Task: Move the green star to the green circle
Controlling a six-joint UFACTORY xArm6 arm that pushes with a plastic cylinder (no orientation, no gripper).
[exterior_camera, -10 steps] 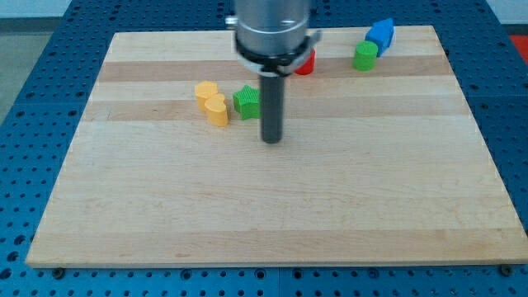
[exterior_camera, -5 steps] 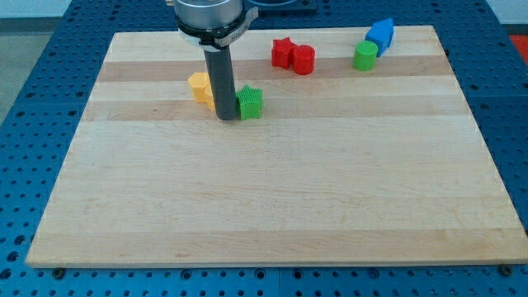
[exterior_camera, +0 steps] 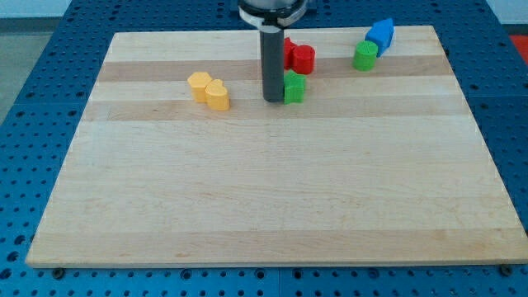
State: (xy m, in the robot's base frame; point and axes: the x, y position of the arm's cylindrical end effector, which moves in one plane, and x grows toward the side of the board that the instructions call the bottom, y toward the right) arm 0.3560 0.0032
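The green star [exterior_camera: 294,87] sits on the wooden board [exterior_camera: 272,190] right of centre near the view's top. My tip [exterior_camera: 272,100] stands right against the star's left side. The green circle [exterior_camera: 365,56], a short cylinder, stands up and to the right of the star, well apart from it, next to a blue block [exterior_camera: 380,34].
A red cylinder [exterior_camera: 304,58] sits just above the green star, with a red star [exterior_camera: 288,51] partly hidden behind the rod. Two yellow blocks [exterior_camera: 209,89] lie to the left of my tip.
My tip went round to the star's left side and pushed it right and up, away from the yellow blocks and close under the red blocks.
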